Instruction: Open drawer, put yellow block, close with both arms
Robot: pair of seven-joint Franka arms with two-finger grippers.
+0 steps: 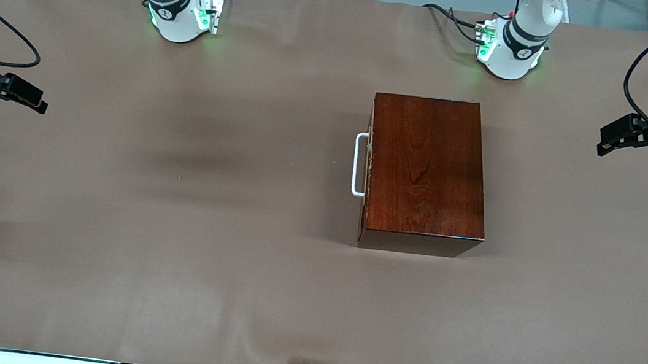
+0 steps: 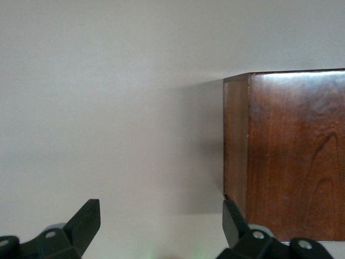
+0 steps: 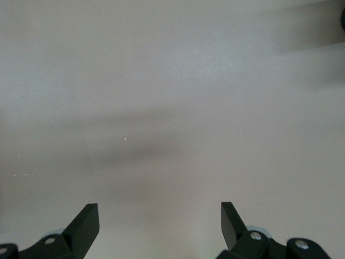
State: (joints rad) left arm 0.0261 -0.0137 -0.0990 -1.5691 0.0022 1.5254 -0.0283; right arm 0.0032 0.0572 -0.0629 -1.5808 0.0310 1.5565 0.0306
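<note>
Two pincers hang over the table [image 1: 166,261], and both have their fingers spread wide with nothing between them. We see the left pincer [image 1: 607,139] over the left arm's end of the table, well apart from the dark wooden box [image 1: 427,173]. The right pincer [image 1: 31,98] is over the right arm's end, even farther from the box. The drawer [image 1: 367,169] is shut, its white handle [image 1: 358,164] pointing toward the right pincer. From the left wrist we see a corner of the box [image 2: 285,156] past the left pincer [image 2: 161,221]. From the right wrist we see only bare table [image 3: 172,108] under the right pincer [image 3: 160,221]. We cannot find the yellow block in any view.
</note>
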